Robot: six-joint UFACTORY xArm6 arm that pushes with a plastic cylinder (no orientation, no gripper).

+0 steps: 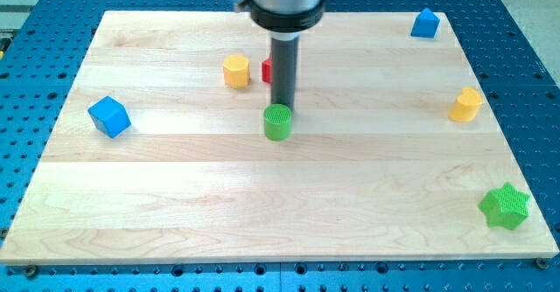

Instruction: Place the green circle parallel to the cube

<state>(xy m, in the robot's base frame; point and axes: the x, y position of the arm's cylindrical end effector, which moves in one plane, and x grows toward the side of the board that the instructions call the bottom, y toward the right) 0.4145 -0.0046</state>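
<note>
The green circle [278, 121], a short upright cylinder, stands near the middle of the wooden board [280, 205]. The blue cube [109, 116] sits far toward the view's left, at about the same height in the view as the green circle. My tip [282, 107] is right behind the green circle, on its top side in the view, touching or almost touching it. The rod rises from there to the dark arm head at the view's top.
A yellow hexagonal block [235, 70] sits up-left of the rod. A red block [267, 70] is half hidden behind the rod. A blue block [425, 23] is at the top right, a yellow block [466, 105] at the right edge, a green star [505, 206] at the bottom right.
</note>
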